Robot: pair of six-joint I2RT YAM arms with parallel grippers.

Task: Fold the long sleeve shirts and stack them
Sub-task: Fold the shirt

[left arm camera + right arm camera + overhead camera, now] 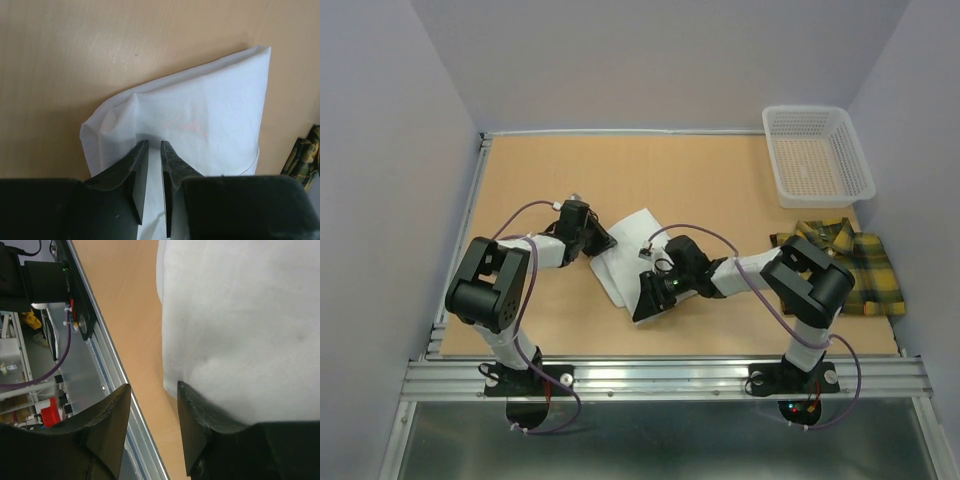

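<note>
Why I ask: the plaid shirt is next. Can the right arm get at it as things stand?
Probably yes. The plaid shirt lies uncovered beside the right arm's base. The right gripper, at the white shirt, would likely only need to swing over to its right.

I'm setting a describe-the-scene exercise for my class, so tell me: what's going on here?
Two robot arms are working on a white shirt lying mid-table. The left pincer sits at one edge, jaws nearly together over the cloth, though a grip cannot be confirmed. The right pincer is open at the shirt's near end, one finger beside its edge. A plaid shirt lies at the right, untouched, and a basket stands empty at the far right corner.
</note>
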